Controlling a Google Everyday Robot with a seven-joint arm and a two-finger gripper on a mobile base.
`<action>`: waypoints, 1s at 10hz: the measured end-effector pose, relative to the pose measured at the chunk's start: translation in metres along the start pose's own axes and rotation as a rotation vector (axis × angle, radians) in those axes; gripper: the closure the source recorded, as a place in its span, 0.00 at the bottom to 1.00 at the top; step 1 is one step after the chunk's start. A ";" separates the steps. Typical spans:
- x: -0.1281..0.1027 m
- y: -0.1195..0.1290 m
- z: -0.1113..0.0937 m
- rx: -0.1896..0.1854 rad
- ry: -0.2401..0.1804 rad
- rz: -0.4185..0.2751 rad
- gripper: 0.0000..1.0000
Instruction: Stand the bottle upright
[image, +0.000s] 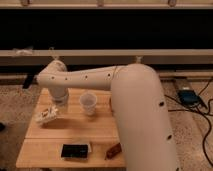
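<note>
A large white robot arm (135, 110) is filling the right half of the scene, rising from the near right corner of a light wooden table (45, 137) and reaching leftward above the table's far edge, then bending down over its far left part. The table itself is sitting on a speckled floor, with a long white rail (100, 56) and a dark wall running behind its far side. Off the table's right side, a small dark box (187, 96) with black cables is lying on the floor. On the table's near edge, a little left of centre, a flat black slab (76, 150) is lying. At the table's far left, the bottle (46, 116), cream-white and cylindrical, is not standing upright: it is tilting, with its right end raised toward the arm's tip and its left end pointing down toward the table's left edge; whether that lower end is touching the wood is not clear. A short clear cup (88, 104) is standing upright near the table's far edge, just right of the bottle and apart from it. A reddish-brown elongated object (113, 150) is lying at an angle on the table's near edge, right of the slab. The gripper (54, 111) is hanging over the table's far left part, its fingers clamping down on the bottle's raised right end.
</note>
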 end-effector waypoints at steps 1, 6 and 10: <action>-0.003 0.007 -0.004 -0.014 -0.069 -0.029 1.00; -0.019 0.031 -0.021 -0.074 -0.254 -0.085 1.00; -0.050 0.050 -0.060 -0.147 -0.275 -0.050 1.00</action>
